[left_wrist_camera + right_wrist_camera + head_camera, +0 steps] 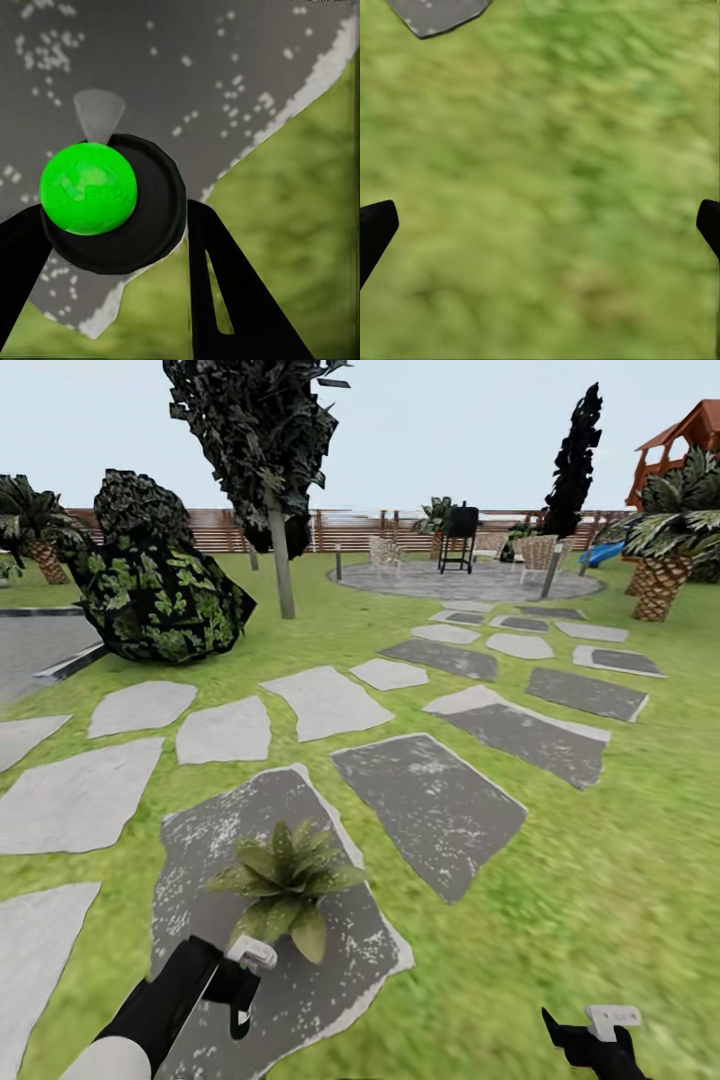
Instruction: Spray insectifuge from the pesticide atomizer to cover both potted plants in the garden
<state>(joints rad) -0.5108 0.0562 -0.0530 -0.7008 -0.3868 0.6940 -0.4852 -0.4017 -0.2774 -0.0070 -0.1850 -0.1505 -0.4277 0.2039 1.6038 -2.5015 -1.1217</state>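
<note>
Pesticide atomizer (243,982): held in left gripper (236,988), just above the dark grey stepping stone (260,980). Pale grey nozzle head up top, black body hanging below. From the left wrist camera the atomizer (112,202) reads as a round dark body with a bright green dome, sitting between the two black fingers (225,300).

Potted plant (287,882): low rosette of pointed green leaves, upright on the same stone, just beyond the atomizer. Pot hidden by leaves.

Garden: green lawn (600,860), grey stones, slatted fence behind.
</note>
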